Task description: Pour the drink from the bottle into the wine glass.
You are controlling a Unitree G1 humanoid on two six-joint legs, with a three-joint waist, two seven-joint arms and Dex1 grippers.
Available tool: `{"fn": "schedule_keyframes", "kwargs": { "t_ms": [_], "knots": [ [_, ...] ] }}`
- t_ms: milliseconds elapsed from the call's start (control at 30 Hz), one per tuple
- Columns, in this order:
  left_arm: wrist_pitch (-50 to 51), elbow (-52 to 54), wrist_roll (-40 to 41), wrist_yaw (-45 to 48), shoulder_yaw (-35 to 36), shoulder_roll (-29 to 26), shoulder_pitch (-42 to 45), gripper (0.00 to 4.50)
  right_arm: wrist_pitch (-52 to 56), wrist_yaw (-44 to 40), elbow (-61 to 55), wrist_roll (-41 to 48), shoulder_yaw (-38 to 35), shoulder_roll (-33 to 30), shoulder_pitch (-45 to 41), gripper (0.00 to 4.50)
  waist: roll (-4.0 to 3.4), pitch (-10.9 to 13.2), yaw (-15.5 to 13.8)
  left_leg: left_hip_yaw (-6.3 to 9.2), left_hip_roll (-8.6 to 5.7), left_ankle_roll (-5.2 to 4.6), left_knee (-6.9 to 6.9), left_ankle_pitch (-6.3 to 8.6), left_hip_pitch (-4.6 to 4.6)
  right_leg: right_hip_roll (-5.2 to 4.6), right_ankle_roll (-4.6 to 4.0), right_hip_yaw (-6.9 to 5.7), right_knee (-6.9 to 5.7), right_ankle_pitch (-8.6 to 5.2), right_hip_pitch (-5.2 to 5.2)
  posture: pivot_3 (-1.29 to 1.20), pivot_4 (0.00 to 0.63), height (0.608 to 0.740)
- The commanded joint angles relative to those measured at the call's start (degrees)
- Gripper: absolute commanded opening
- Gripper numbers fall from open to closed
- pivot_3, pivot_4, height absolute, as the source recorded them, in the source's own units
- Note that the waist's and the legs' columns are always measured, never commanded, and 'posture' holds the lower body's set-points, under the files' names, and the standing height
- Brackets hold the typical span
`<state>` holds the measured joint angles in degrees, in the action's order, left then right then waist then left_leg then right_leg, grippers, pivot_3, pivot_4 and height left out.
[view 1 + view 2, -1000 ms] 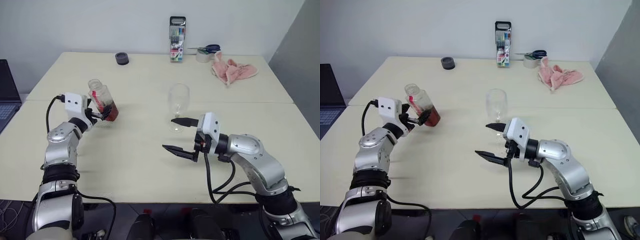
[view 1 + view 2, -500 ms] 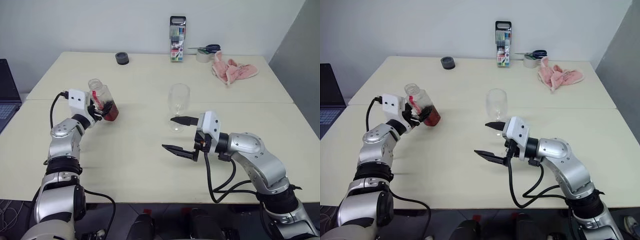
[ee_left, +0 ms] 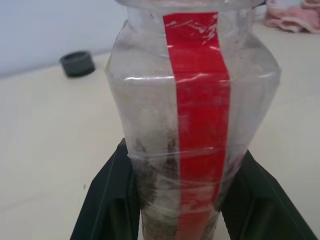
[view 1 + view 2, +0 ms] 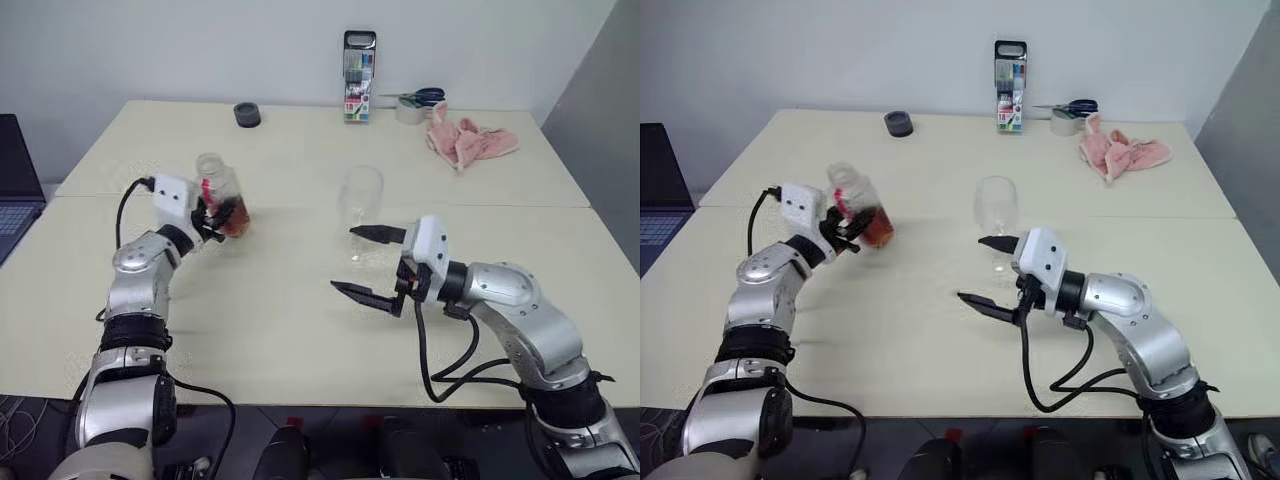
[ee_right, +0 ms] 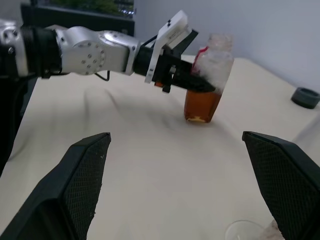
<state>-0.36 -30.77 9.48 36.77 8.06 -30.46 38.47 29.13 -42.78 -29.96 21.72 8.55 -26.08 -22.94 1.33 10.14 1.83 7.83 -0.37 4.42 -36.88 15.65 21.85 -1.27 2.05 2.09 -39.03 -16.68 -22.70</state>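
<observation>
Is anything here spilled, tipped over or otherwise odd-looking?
Nothing looks spilled. The bottle, gripped by the left gripper, has no cap on, and its drink sits low inside. The wine glass stands upright and looks empty. A pink cloth lies crumpled at the far corner of the table.

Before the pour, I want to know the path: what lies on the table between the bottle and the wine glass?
Nothing: in the left eye view, bare table separates the bottle from the wine glass.
</observation>
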Motion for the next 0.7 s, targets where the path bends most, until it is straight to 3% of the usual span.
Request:
{"fn": "schedule_keyframes", "kwargs": {
  "t_ms": [33, 400, 700],
  "knots": [
    [0.61, 11.70, -2.60, -0.75, -4.10, 1.02, 3.27, 1.68, 1.81, 4.39, -5.86, 2.26, -4.27, 0.58, 0.92, 4.50, 0.01, 0.00, -0.30, 0.02, -0.03, 0.02, -0.06, -0.01, 0.11, -0.02, 0.02, -0.01, -0.01, 0.02, -0.07, 0.00, 0.150, 0.740],
    [-10.08, 9.66, -14.95, -1.54, -13.14, -0.61, 11.11, 1.68, 9.11, 11.32, -5.91, 6.16, -8.28, 1.20, -0.28, 4.50, 0.00, 0.00, 0.30, -0.21, -0.03, -0.09, -0.02, 0.05, 0.13, 0.04, 0.07, 0.14, -0.06, 0.05, -0.23, 0.00, 0.150, 0.740],
    [-25.97, -2.92, -25.93, -8.06, -18.30, -1.35, 18.92, 1.68, 11.37, 15.34, -5.11, 5.18, -8.11, 1.94, -0.56, 4.50, 0.00, 0.00, 0.06, -0.24, -0.08, -0.20, -0.05, 0.10, 0.23, 0.02, 0.08, 0.17, -0.06, 0.05, -0.32, 0.00, 0.150, 0.740]
  ]
}}
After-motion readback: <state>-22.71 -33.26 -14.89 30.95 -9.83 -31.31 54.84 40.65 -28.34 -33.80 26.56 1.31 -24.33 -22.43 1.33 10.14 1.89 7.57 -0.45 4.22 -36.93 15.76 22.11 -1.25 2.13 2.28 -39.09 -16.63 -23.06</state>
